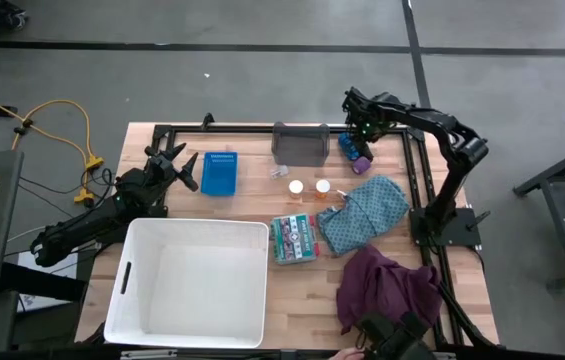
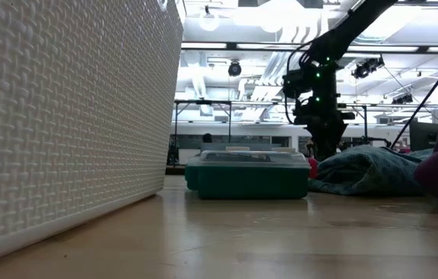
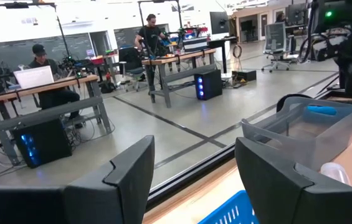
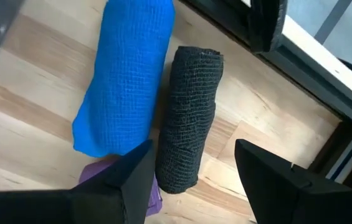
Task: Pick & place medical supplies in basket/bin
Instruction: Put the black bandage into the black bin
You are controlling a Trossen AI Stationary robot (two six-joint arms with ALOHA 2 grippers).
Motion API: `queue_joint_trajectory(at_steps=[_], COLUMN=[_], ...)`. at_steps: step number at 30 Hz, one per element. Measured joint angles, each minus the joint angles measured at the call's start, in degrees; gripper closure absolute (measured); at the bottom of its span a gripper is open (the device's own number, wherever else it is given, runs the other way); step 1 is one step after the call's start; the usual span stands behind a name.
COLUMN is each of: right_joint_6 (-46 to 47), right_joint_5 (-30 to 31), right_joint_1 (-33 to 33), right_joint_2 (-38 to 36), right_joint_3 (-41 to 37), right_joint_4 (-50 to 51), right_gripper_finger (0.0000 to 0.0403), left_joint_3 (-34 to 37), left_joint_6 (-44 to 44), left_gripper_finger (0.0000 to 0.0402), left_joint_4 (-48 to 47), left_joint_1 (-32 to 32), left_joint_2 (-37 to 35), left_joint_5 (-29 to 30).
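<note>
Reaching down at the upper right of the high view, the right gripper (image 1: 358, 140) hangs with fingers apart over the rolls at the table's far edge. Its wrist view shows the blue roll (image 4: 126, 74) lying touching a black roll (image 4: 188, 118), the purple roll (image 4: 95, 174) just beside them, nothing clamped. The left gripper (image 1: 177, 160) waits at centre left, fingers apart, beside the white basket (image 1: 122, 290).

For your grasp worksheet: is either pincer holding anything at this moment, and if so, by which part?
Nothing is held. The right pincer stands open above the black roll beside the blue roll; the left pincer is open and empty.
</note>
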State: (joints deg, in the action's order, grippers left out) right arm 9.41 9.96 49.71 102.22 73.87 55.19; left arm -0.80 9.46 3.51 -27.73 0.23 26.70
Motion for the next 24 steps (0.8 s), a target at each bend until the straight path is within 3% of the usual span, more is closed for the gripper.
queue_joint_trajectory(at_steps=[24], right_joint_6=[1.5], right_joint_5=[-2.5], right_joint_1=[1.6], right_joint_2=[3.4], right_joint_3=[-1.5], right_joint_4=[-1.9], right_gripper_finger=[0.0191], left_joint_3=[0.0], left_joint_6=[0.0], left_gripper_finger=[0.0185], left_joint_4=[0.0], left_joint_1=[0.0], left_joint_2=[0.0], left_joint_5=[0.1])
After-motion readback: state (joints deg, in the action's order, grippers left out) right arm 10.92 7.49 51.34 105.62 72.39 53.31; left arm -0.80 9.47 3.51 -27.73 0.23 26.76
